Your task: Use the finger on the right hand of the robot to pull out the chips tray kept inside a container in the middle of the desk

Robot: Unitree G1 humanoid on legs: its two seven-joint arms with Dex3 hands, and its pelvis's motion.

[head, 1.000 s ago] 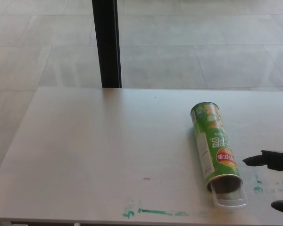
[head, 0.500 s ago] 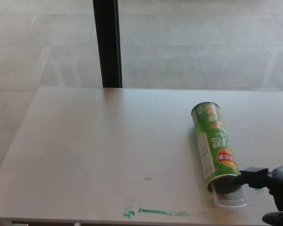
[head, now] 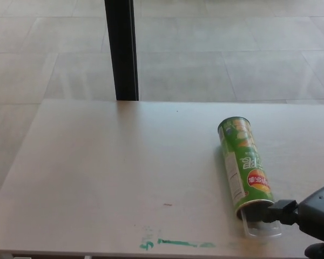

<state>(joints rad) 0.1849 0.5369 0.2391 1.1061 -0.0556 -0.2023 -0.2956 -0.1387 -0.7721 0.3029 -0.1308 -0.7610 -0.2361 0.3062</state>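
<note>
A green chips can [head: 243, 164] lies on its side on the desk [head: 124, 172], its open mouth toward the near edge. A clear plastic tray [head: 262, 227] sticks a little way out of that mouth. My right hand [head: 308, 218] comes in from the lower right. One black finger [head: 275, 212] is stretched out to the left, and its tip lies over the tray at the can's mouth. The hand holds nothing. My left hand is out of the picture.
A black post [head: 122, 49] stands behind the desk's far edge. Green paint marks [head: 175, 243] streak the desk near its front edge. Tiled floor lies beyond the desk.
My right hand has turned. Its stretched finger went from beside the can to the tray at the can's mouth. The can has stayed in place.
</note>
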